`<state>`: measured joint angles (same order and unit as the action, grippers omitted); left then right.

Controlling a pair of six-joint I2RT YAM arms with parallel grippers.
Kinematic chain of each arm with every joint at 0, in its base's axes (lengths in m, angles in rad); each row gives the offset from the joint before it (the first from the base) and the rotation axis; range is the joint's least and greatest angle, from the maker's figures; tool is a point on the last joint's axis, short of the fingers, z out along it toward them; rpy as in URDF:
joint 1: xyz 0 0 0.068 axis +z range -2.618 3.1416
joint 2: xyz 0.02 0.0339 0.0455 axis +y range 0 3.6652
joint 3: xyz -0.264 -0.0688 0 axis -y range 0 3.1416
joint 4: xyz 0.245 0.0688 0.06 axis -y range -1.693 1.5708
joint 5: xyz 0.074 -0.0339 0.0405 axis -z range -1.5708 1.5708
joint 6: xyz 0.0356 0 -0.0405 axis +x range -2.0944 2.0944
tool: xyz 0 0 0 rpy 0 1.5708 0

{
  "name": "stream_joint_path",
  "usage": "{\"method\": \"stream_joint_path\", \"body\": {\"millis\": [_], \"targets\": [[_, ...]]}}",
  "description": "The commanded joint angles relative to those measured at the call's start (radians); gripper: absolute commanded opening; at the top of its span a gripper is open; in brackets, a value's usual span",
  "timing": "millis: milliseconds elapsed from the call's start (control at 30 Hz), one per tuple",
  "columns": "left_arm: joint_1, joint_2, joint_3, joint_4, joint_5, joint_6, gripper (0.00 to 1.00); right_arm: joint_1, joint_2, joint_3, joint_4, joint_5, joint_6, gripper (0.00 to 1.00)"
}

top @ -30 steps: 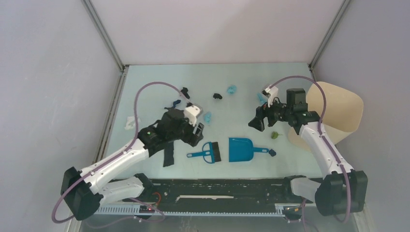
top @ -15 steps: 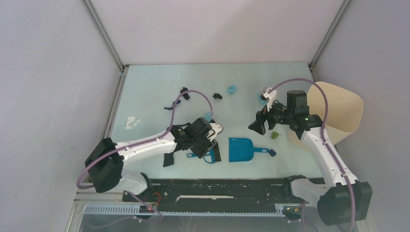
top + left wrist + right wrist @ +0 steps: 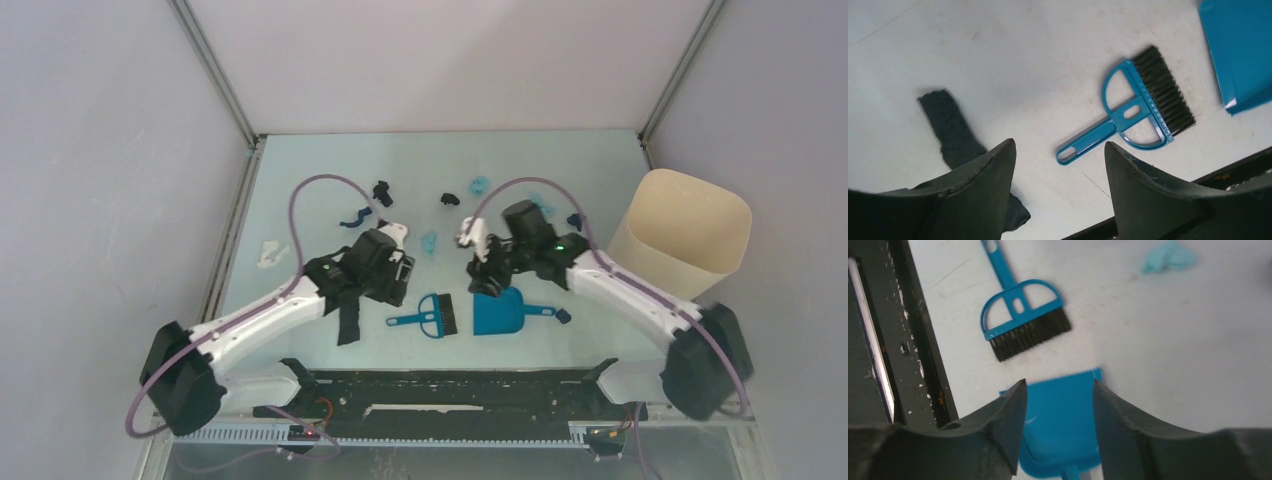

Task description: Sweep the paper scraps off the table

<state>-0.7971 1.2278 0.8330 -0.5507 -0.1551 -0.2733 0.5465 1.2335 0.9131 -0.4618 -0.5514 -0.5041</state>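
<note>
Paper scraps lie scattered on the pale table [image 3: 310, 160]: black lumps [image 3: 382, 190] [image 3: 450, 198], a dark blue strip [image 3: 355, 217], light blue lumps [image 3: 480, 184] [image 3: 429, 241], a white scrap [image 3: 270, 253] and a black strip [image 3: 349, 320]. My left gripper [image 3: 398, 285] is open and empty, just left of the blue hand brush [image 3: 430, 315]. In the left wrist view the gripper [image 3: 1059, 145] hangs over the brush handle [image 3: 1088, 142], with the black strip [image 3: 950, 132] to its left. My right gripper [image 3: 487, 278] is open over the blue dustpan [image 3: 497, 310]. The right wrist view shows the dustpan [image 3: 1063, 430] below the open gripper [image 3: 1059, 382].
A tall beige bin [image 3: 685, 235] stands at the right edge. A small dark blue scrap [image 3: 563, 316] lies by the dustpan handle. The brush [image 3: 1023, 325] and a light blue scrap [image 3: 1168, 257] show in the right wrist view. The black rail [image 3: 450, 385] runs along the near edge.
My right gripper has swung left from beside the bin to above the dustpan. My left gripper reached over the brush, then drew back a little to the left.
</note>
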Motion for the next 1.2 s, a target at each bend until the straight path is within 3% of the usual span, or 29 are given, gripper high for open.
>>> {"method": "stream_joint_path", "body": {"millis": [0,33,100,267,567,900,1167], "targets": [[0.078,-0.152,-0.042,-0.008,-0.029,-0.147,0.74,0.167,0.213,0.104,0.038,0.120,-0.137,0.51],[0.100,-0.186,-0.054,-0.010,-0.030,-0.163,0.76,0.194,0.272,0.147,0.016,0.125,-0.149,0.45],[0.149,-0.268,-0.094,-0.007,-0.024,-0.182,0.80,0.228,0.368,0.224,-0.011,0.127,-0.150,0.45],[0.285,-0.443,-0.202,0.084,-0.013,-0.248,0.87,0.258,0.505,0.329,0.036,0.127,-0.184,0.59],[0.330,-0.570,-0.204,0.024,-0.210,-0.267,0.89,0.293,0.765,0.594,-0.179,0.114,-0.292,0.53],[0.347,-0.577,-0.202,0.016,-0.216,-0.259,0.91,0.318,0.810,0.625,-0.300,0.124,-0.401,0.53],[0.360,-0.580,-0.199,0.012,-0.221,-0.261,0.91,0.330,0.837,0.600,-0.218,0.217,-0.344,0.45]]}}
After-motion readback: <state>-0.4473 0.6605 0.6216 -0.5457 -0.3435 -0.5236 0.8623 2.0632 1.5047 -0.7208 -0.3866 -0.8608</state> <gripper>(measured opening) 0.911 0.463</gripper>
